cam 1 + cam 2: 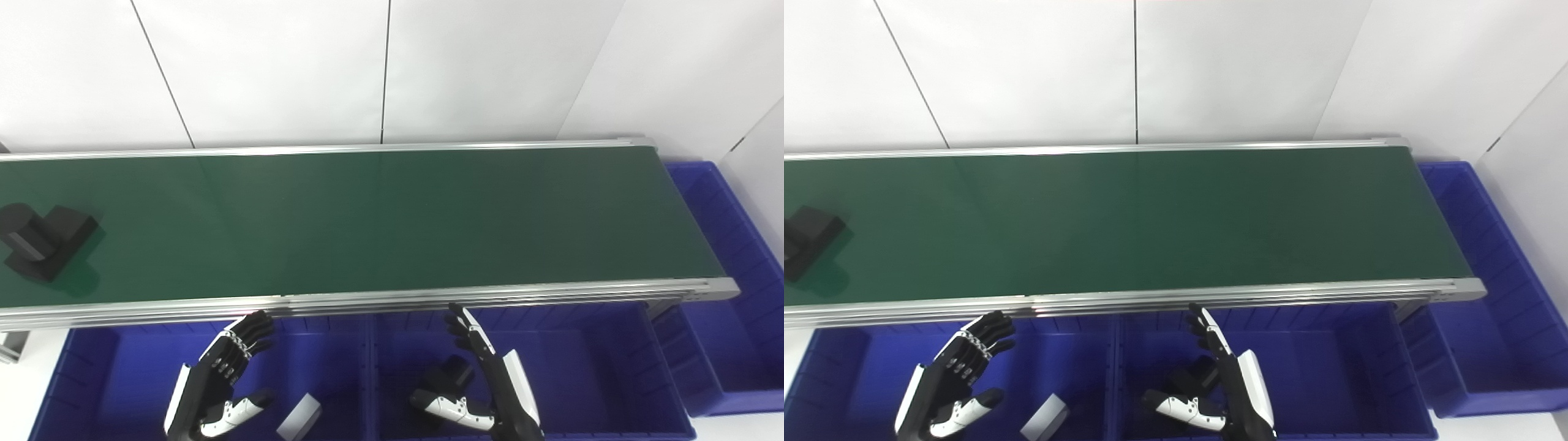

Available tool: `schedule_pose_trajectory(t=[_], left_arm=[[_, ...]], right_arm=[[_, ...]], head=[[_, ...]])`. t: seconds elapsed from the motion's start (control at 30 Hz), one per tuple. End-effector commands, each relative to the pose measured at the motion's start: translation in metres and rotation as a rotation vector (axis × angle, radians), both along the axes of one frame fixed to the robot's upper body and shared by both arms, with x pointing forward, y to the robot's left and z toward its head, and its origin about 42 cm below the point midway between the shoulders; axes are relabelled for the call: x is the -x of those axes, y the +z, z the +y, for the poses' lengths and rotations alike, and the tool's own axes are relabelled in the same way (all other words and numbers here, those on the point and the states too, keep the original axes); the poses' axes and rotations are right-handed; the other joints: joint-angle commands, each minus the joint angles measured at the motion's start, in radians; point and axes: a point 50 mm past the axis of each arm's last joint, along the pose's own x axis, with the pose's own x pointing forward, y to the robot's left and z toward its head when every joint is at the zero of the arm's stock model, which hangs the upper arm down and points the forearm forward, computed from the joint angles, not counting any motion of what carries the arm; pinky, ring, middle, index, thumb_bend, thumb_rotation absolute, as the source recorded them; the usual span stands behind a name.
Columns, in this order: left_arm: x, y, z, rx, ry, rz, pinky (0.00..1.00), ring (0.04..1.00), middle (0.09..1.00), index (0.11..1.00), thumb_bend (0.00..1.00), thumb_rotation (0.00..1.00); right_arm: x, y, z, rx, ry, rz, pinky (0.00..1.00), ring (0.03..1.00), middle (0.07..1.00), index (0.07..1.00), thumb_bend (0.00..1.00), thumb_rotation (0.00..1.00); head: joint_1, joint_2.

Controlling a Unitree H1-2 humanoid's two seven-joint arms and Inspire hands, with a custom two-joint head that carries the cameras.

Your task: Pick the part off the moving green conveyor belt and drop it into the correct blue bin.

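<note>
1. Left robot hand (pixel 217 383), black and white, fingers spread and curled slightly, released and grasping nothing. It hovers over the left blue plastic bin (pixel 92 392), just below the near rail of the conveyor.

2. Right robot hand (pixel 484 380), black and white, fingers extended, thumb set apart, released and grasping nothing. It hovers over the middle blue plastic bin (pixel 582 367), fingertips near the aluminium rail (pixel 429 300).

3. Task's part: black matte block with a cylindrical stub (pixel 43 239). It lies on the dark green conveyor belt (pixel 380 220) at the far left end, well apart from both robot hands and partly cut off at the picture's edge in the right eye view.

4. Risks, as judged:
 - The part travels on a moving belt; a late or early reach may close on bare belt or knock the part askew.
 - Its stepped shape, block plus cylinder, offers uneven faces; a hold on the round stub may let it roll or slip.
 - A missed part may ride to the belt's right end and fall into the far blue bin (pixel 729 245) unsorted.
 - The choice of bin may be wrong; nothing visible marks which bin is correct.

5. Containers:
 - Left blue bin: one pale grey rectangular block (pixel 300 416).
 - Middle blue bin: a dark object (pixel 450 373) behind the right robot hand, too hidden to identify.
 - Far blue bin at the right end: nothing seen in its visible part.
</note>
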Motion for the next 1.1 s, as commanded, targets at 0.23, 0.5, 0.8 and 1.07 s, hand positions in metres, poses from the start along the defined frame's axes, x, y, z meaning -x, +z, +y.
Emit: schedule_pose_trajectory(t=[0.23, 0.5, 0.8, 1.07], left_arm=[[-0.0035, 0.0099, -0.0037, -0.030, -0.008, -0.063, 0.77, 0.807, 0.802, 0.781, 0.92, 0.42], [-0.0036, 0.0110, -0.0047, -0.034, -0.008, -0.064, 0.77, 0.805, 0.802, 0.784, 0.91, 0.41], [-0.0079, 0.0101, -0.0070, -0.050, -0.010, -0.060, 0.77, 0.801, 0.799, 0.780, 0.90, 0.40], [-0.0079, 0.0107, -0.0127, -0.065, -0.022, -0.056, 0.77, 0.806, 0.805, 0.785, 0.88, 0.37]], right_arm=[[-0.0022, 0.0132, -0.0002, -0.021, 0.000, -0.079, 0.83, 0.872, 0.889, 0.940, 0.88, 0.51], [-0.0021, 0.0127, -0.0003, -0.016, -0.001, -0.077, 0.82, 0.864, 0.889, 0.938, 0.88, 0.52], [-0.0048, 0.0111, -0.0023, -0.018, 0.005, -0.072, 0.83, 0.873, 0.884, 0.941, 0.88, 0.52], [-0.0049, 0.0107, -0.0077, -0.016, 0.010, -0.073, 0.83, 0.871, 0.888, 0.941, 0.87, 0.52]], head=[[0.006, 0.002], [0.008, 0.002], [0.023, 0.004], [0.075, -0.001]])
